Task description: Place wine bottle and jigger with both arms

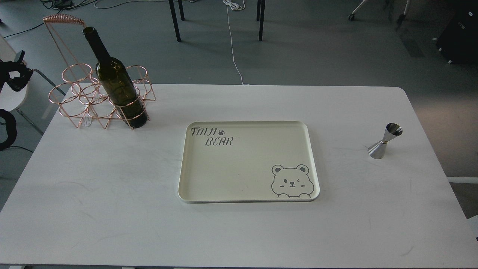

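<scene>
Heavy, slippery glass bottle (118,89) sits right of the left gripper (15,74), whose opening I cannot tell; grasp its body

Even, diffuse light filling scene; white table (112,194) reading bright, not blowing out. Soft shadow falling just below near edge of cream tray (209,175). Faint shadows lying beside jigger (384,141) and under copper wire rack (80,95). Highlights glinting on wine bottle (119,89) shoulder and on jigger's rim. Grey floor (317,56) behind going dimmer, chair legs casting soft shadows leftward. Focus staying sharp throughout; table edges bowing slightly from wide-angle lens.
</scene>
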